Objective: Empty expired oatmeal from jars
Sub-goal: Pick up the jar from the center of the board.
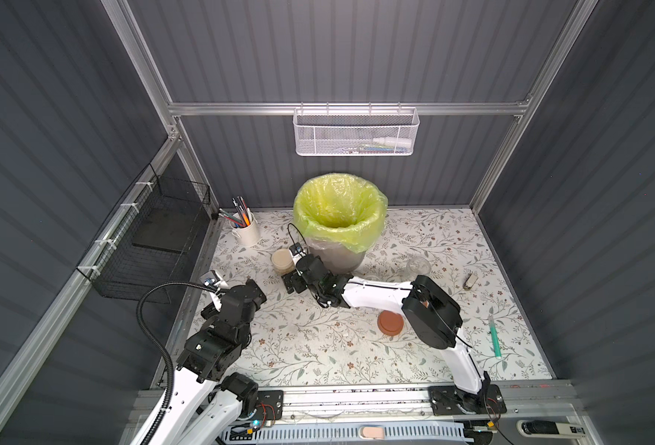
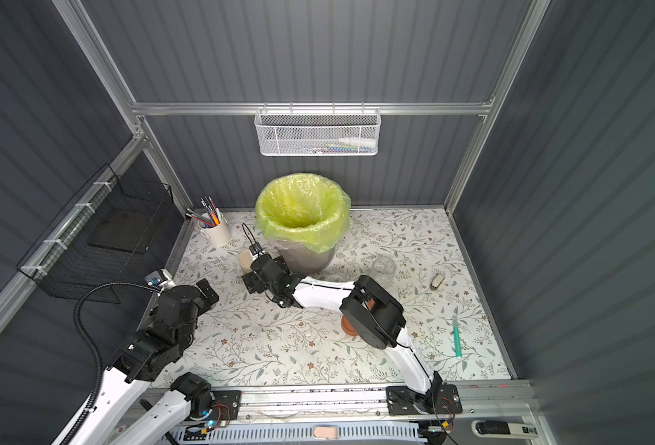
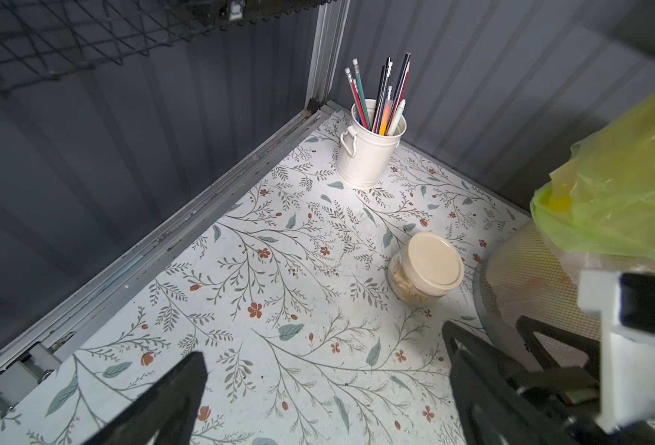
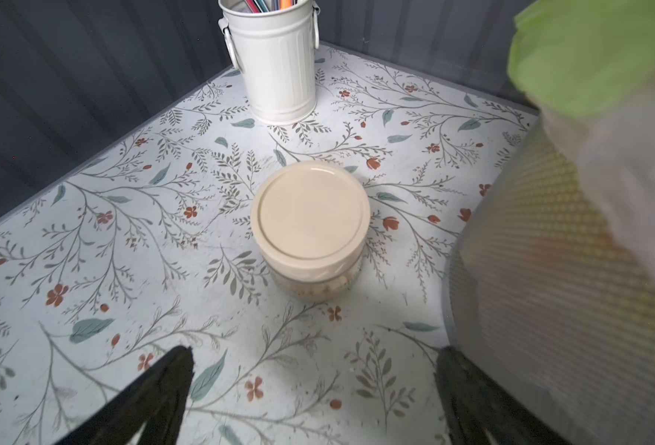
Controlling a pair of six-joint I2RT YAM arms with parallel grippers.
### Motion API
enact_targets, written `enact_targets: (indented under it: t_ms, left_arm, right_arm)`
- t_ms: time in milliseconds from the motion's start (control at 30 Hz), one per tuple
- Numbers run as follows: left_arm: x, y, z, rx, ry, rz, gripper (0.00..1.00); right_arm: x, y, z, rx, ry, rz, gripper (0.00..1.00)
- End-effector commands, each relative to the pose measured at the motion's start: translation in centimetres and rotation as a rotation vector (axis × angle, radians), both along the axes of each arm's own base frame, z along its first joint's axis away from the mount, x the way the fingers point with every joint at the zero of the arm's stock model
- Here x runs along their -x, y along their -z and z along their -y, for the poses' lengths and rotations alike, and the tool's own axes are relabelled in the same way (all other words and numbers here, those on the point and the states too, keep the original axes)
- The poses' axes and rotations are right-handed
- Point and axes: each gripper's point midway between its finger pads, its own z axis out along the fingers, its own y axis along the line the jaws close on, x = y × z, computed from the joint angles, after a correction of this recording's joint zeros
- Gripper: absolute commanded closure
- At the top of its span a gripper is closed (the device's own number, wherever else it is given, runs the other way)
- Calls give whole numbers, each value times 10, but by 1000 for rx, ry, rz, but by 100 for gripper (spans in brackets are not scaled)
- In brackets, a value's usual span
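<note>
One jar with a cream lid stands upright left of the bin, and oatmeal shows through its glass. My right gripper is open just short of this jar, with nothing between its fingers. My left gripper hangs open and empty near the table's left edge, farther from the jar. A lidless clear jar stands right of the bin. Another clear jar peeks out behind my right forearm. A terracotta-brown lid lies by my right elbow.
The grey bin with a yellow-green bag stands at the back middle, close to my right gripper. A white pen cup is in the back left corner. A green pen and a small grey object lie at the right.
</note>
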Motion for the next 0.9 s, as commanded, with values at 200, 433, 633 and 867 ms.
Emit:
enact_targets:
  t_ms: [200, 433, 633, 867]
  left_arm:
    - [10, -13, -1, 42, 22, 28, 0]
    - [16, -19, -3, 57, 33, 52, 0]
    - [19, -22, -4, 51, 39, 67, 0]
    - [15, -21, -1, 51, 51, 65, 0]
  right_arm:
    - [-33, 15, -25, -42, 26, 15, 1]
    - [-55, 29, -30, -57, 44, 1, 1]
    - [-63, 37, -36, -69, 20, -11, 1]
    - [-66, 42, -44, -81, -10, -17, 1]
